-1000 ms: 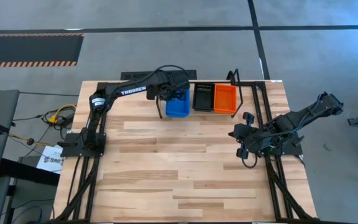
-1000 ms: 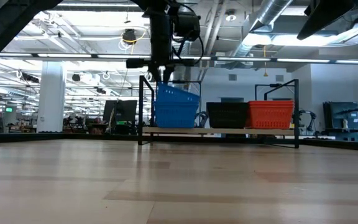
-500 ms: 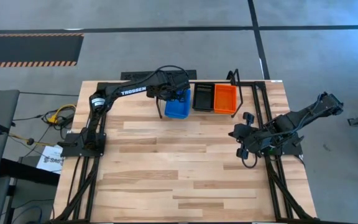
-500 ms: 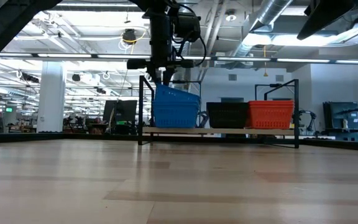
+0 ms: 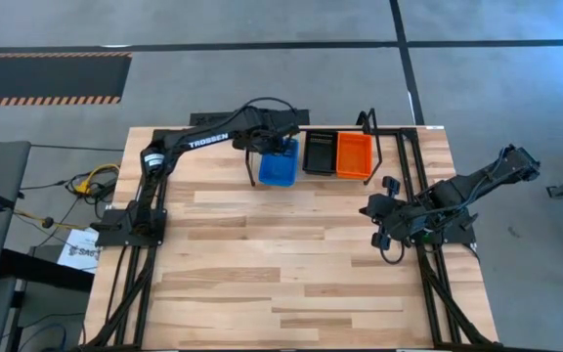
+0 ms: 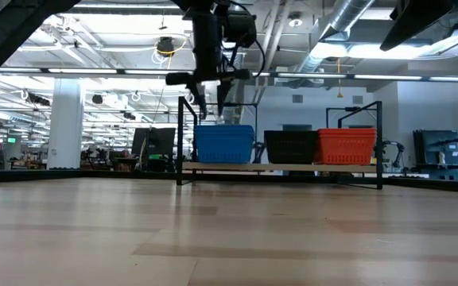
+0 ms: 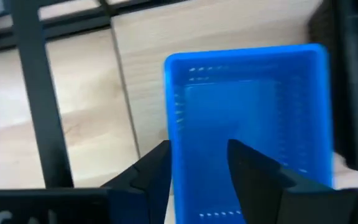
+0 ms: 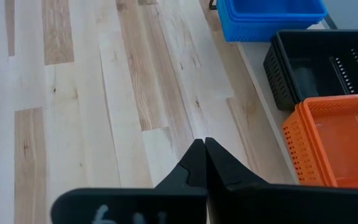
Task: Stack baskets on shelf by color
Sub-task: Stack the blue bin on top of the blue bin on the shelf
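On the shelf [image 6: 293,167] at the table's far edge stand blue baskets [image 6: 224,144], black baskets [image 6: 290,147] and red-orange baskets [image 6: 346,145], side by side. The top blue basket [image 5: 278,168] sits level. My left gripper [image 6: 211,99] hangs open just above its rim. In the left wrist view its fingers [image 7: 154,171] straddle one wall of the blue basket [image 7: 247,106] without gripping it. My right gripper [image 5: 369,209] waits shut at the table's right side. Its wrist view shows the shut right gripper [image 8: 204,146] facing the blue [image 8: 272,15], black [image 8: 316,68] and orange [image 8: 334,137] baskets.
The shelf's black upright rods [image 6: 180,139] rise at both ends, one close to my left gripper. The plank tabletop [image 5: 281,254] stretches in front of the shelf. A grey floor surrounds the table, and a workshop room lies behind it.
My left gripper has opened and let go of the blue basket. The basket went from tilted to level on the shelf. The gripper has stayed at about the same height. The right arm has stayed still.
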`<action>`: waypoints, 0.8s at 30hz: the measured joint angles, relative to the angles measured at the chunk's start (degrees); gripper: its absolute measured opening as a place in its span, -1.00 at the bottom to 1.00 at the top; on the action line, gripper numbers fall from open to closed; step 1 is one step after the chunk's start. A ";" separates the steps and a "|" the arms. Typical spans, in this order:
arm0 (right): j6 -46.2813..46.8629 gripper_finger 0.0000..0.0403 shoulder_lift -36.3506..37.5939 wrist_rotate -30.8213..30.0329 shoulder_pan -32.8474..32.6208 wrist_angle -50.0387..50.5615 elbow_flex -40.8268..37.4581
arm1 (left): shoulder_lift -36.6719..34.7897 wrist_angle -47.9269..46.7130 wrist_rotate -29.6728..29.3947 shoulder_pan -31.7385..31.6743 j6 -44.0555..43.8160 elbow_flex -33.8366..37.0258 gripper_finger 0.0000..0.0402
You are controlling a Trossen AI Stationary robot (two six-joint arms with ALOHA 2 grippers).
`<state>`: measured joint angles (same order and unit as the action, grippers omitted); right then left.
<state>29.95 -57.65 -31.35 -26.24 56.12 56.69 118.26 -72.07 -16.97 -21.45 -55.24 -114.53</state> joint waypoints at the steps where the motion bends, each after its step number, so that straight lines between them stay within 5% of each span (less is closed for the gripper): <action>1: 0.00 -0.97 0.01 0.00 0.01 0.00 0.00 | 0.00 -0.06 0.20 0.08 0.93 -0.97 -0.29; 12: -3.34 -0.99 0.00 1.30 0.15 -7.33 0.00 | -0.05 -5.69 -0.99 8.73 13.44 -20.34 -0.41; 15: -6.71 -0.99 -0.47 2.55 1.01 -12.98 0.00 | -4.10 -3.58 -3.88 13.80 15.78 -18.21 -0.45; 20: -13.32 -0.99 -3.78 11.74 7.43 -23.49 0.04 | -9.71 -6.76 -18.89 24.34 15.77 -18.13 -0.51; 24: -18.89 -1.00 -10.21 26.75 14.74 -35.56 0.01 | -12.34 -10.92 -29.91 32.12 15.39 -18.13 -0.55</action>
<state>11.07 -67.86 -4.61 -11.49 20.56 56.69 105.92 -82.99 -46.88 10.67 -39.85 -132.66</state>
